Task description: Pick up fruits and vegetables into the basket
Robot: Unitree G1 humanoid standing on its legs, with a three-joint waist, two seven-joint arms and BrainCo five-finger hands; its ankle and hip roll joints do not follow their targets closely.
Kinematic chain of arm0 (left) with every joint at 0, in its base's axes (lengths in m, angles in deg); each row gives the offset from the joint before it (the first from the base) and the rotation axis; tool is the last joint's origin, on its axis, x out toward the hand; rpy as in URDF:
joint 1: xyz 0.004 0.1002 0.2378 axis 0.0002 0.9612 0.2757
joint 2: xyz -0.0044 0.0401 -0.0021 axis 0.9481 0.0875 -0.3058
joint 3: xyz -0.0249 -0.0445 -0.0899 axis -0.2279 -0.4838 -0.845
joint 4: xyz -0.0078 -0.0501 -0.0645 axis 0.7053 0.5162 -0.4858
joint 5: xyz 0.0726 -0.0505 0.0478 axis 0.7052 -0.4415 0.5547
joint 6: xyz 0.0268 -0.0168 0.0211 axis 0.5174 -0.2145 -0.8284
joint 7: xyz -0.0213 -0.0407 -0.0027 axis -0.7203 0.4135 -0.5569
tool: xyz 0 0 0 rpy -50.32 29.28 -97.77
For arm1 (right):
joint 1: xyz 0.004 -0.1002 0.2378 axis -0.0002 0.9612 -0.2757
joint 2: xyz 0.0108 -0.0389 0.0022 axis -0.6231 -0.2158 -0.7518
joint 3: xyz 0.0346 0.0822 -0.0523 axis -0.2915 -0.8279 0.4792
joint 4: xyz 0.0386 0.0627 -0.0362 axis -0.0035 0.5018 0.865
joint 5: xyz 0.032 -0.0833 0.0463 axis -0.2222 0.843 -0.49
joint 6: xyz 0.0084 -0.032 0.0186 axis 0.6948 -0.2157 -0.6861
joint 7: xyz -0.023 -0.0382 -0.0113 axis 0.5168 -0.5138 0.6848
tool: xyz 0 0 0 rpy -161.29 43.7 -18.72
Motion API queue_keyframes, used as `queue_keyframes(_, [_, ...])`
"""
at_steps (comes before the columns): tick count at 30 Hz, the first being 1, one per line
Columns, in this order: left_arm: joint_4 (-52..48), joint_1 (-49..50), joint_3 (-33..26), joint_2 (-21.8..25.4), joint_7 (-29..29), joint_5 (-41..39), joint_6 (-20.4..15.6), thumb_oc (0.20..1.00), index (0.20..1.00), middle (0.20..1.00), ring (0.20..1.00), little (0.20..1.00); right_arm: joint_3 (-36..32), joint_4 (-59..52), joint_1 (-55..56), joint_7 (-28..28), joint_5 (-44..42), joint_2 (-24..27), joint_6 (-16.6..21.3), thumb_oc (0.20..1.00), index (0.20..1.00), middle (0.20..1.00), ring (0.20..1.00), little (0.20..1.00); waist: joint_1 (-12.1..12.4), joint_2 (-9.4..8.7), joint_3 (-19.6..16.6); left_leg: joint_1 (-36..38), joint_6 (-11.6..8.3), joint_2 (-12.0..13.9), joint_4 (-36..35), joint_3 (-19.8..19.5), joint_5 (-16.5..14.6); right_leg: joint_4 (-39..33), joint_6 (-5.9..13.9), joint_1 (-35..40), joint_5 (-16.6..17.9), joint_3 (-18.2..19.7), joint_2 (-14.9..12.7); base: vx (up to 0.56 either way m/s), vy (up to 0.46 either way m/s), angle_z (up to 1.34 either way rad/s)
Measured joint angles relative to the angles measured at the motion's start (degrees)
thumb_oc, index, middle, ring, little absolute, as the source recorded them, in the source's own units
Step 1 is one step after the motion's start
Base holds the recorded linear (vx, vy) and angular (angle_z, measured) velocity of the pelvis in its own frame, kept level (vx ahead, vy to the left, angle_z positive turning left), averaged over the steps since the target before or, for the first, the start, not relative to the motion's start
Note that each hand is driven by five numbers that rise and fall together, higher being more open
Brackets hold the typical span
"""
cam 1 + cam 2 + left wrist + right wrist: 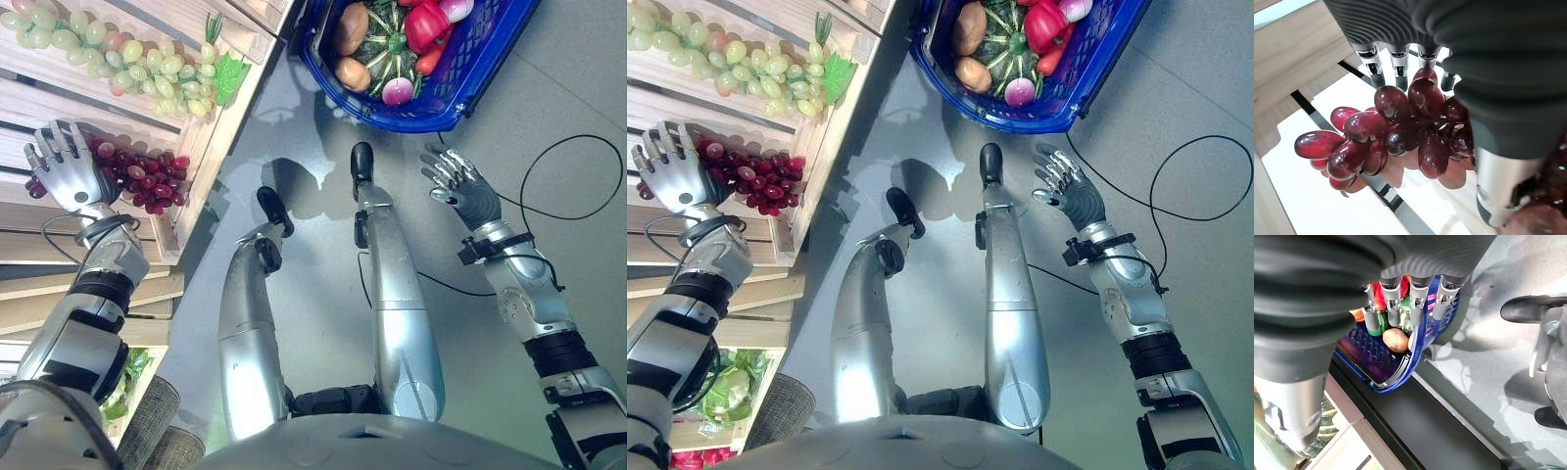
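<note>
place: mock grocery shop, produce section | evidence: slatted wooden display crates (211,147) holding green grapes (147,64) and red grapes (147,176) | leafy greens (730,387) in a lower crate | blue plastic shopping basket (470,83) of vegetables on grey floor (568,108)

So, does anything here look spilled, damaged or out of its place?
Nothing stands out. The bunch of red grapes lies whole on the wooden shelf under the left hand, and the vegetables sit inside the blue plastic basket.
</note>
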Motion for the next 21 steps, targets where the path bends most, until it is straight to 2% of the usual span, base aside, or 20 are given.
queue_keyframes(10, [-0.03,-1.1,-1.27,0.03,-1.27,-4.33,-1.55,1.0,1.0,1.0,1.0,1.0,0.04,-0.3,-2.1,0.24,-0.02,0.68,0.45,1.0,1.0,1.0,1.0,1.0,0.16,-0.03,-0.02,-1.96,-0.38,0.71,0.88,-0.37,-0.05,0.82,-0.16,-1.88,-0.11,0.17,0.51,0.0,0.002,0.0])
queue_keyframes(11, [0.09,-1.32,-1.45,0.05,-1.27,-4.5,-1.62,0.862,0.862,0.862,0.862,0.862,0.04,-0.29,-2.1,0.35,-0.02,0.9,0.45,1.0,1.0,1.0,1.0,1.0,0.12,-0.03,-0.02,-2.17,-0.51,0.72,0.88,-0.54,0.01,0.83,-0.2,-2.07,-0.13,0.17,0.56,0.0,0.0,0.0])
queue_keyframes(12, [0.41,-1.49,-1.54,0.07,-1.27,-4.56,-1.62,0.2,0.2,0.2,0.2,0.2,0.06,-0.29,-2.09,0.41,-0.02,1.06,0.44,1.0,1.0,1.0,1.0,1.0,0.08,-0.03,-0.02,-2.28,-0.69,0.72,0.88,-0.71,0.04,0.83,-0.21,-2.13,-0.14,0.11,0.63,0.0,0.0,0.0])
queue_keyframes(21, [1.64,-1.83,-1.48,0.87,-1.08,-5.66,-2.22,0.2,0.2,0.2,0.2,0.2,0.17,-0.3,-2.09,0.46,-0.02,2.22,0.53,1.0,1.0,1.0,1.0,1.0,-0.17,-0.03,-0.02,-2.62,-1.32,0.81,0.68,-1.92,0.28,0.74,-0.24,-2.17,-0.16,-0.05,1.42,0.0,0.0,0.0])
